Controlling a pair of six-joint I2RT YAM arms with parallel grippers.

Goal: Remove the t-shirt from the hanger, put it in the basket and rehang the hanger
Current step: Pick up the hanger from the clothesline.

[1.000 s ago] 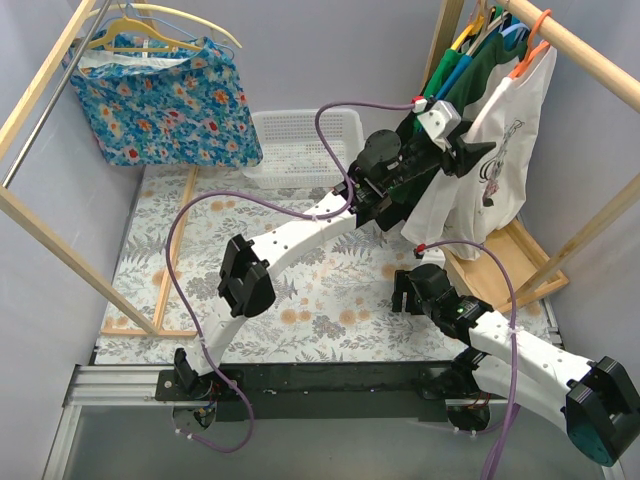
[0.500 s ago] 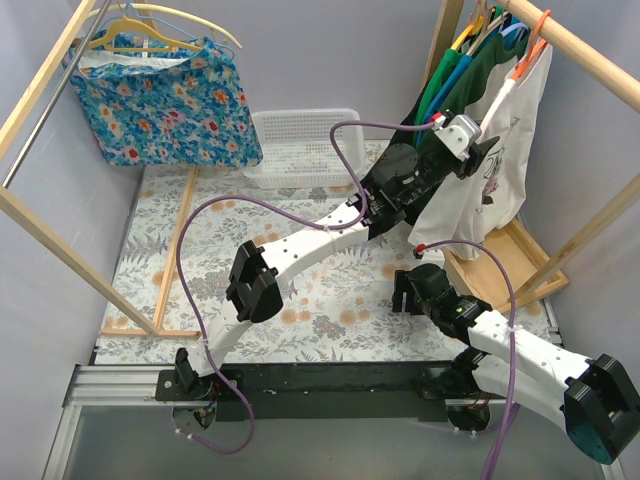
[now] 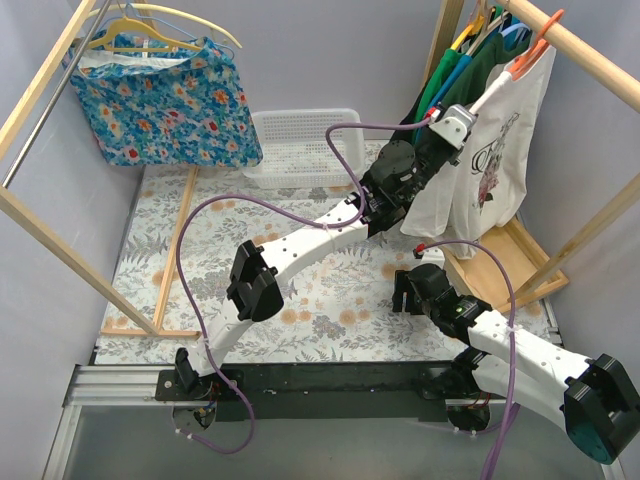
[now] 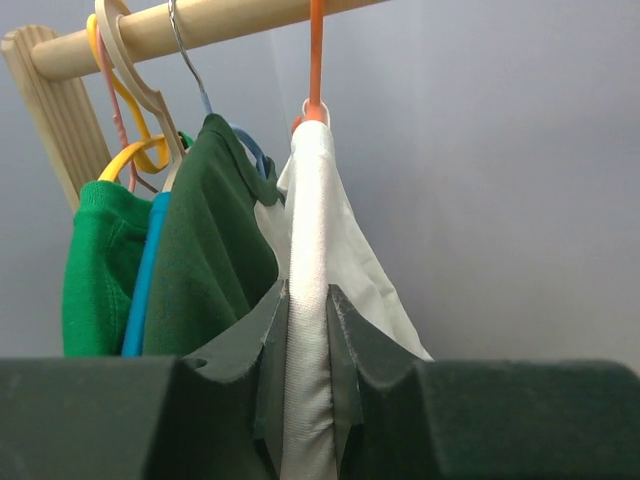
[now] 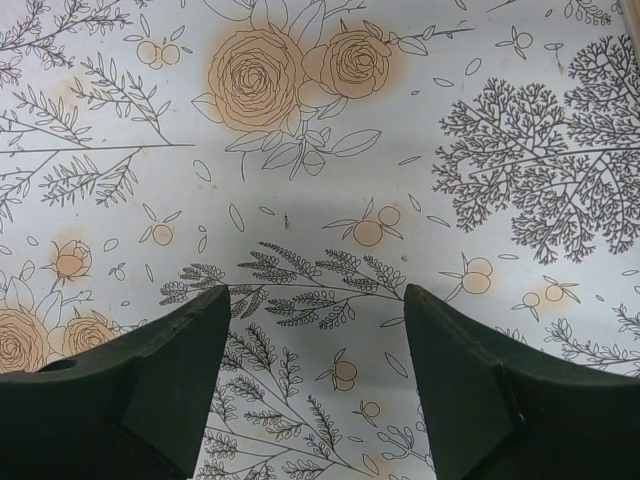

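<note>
The t-shirt (image 4: 312,210) hangs on the orange hanger (image 4: 316,50), directly above and between the fingers of the left tool (image 4: 306,330). Compared with a second ago, the left arm has shifted only slightly near the shirt's shoulder, and the jaws have narrowed from wide apart. I now see both fingers pressing a vertical fold of white cloth at the shoulder edge; the left tool is clamped on the t-shirt.

My reading is that the grasp step is complete or nearly so. The shirt is not yet off the hanger. The next step probably calls for drawing the shoulder down and sideways off the hanger arm.

Materials:
- T-shirt: white knit, soft, bunched into a thick rounded ridge at the grip. It will likely stretch before it slips.
- Hanger: thin orange hook, rigid, over a round wooden rail (image 4: 220,20) above the tool.
- Dark green garment (image 4: 215,230): matte cloth, just left of the tool and touching the shirt.

The right tool (image 5: 315,300) hovers over the floral-printed desk (image 5: 330,120), jaws wide, holding nothing.
</note>
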